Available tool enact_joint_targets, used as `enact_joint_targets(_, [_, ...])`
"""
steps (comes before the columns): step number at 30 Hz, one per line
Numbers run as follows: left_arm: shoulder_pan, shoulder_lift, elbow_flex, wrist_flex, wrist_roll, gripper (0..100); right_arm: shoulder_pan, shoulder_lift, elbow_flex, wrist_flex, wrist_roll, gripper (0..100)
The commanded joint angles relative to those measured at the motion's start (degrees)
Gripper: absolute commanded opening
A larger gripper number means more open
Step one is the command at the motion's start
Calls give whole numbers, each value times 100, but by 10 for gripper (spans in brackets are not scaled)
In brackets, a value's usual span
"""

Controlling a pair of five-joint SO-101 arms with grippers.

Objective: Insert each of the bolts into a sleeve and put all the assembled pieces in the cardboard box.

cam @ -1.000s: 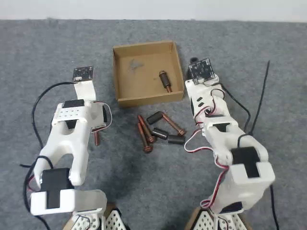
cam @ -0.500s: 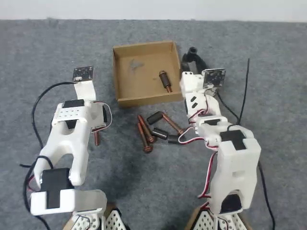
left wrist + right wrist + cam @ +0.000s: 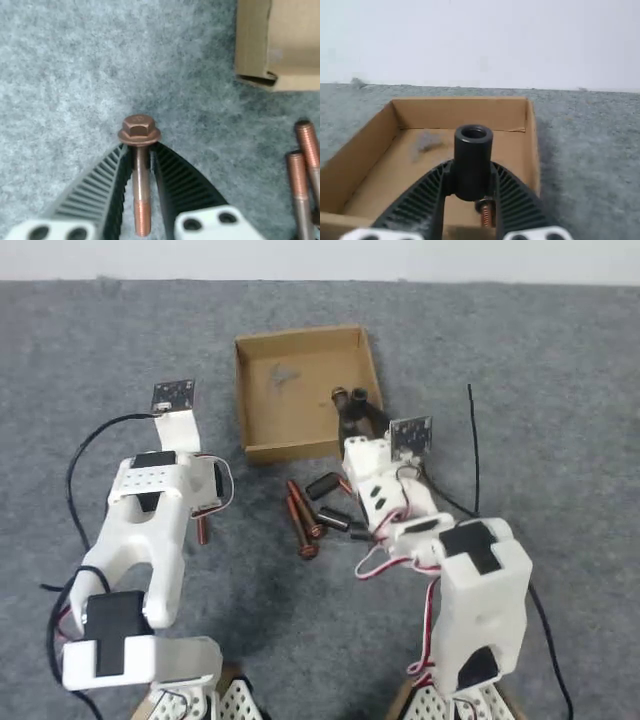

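Observation:
In the left wrist view my left gripper is shut on a copper bolt, whose hex head sticks out past the fingertips just above the carpet. From above, that bolt pokes out beside the left arm. My right gripper is shut on a black sleeve with its open bore facing outward, held over the cardboard box. In the high view the right gripper hovers at the right wall of the box. One assembled bolt and sleeve lies in the box below the held sleeve.
Loose copper bolts and black sleeves lie on the grey carpet in front of the box, between the two arms. Two of those bolts lie close beside the left gripper. A black cable trails right of the right arm.
The right arm has swung left with the black sleeve, from beyond the box's right side to over its right wall. The left arm has stayed put with its bolt.

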Motion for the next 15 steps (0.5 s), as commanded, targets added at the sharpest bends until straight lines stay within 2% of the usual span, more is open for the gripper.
enact_joint_targets(1, [44, -404, -75, -123, -62, 12, -259, -602, 431, -602, -35, 6])
enact_joint_targets(7, [44, -404, -66, -123, -62, 12, -593, -637, 1134, -1165, -26, 6])
enact_joint_targets(15, [44, -404, -57, -123, -62, 12, -655, -637, 2127, -2176, -18, 6])
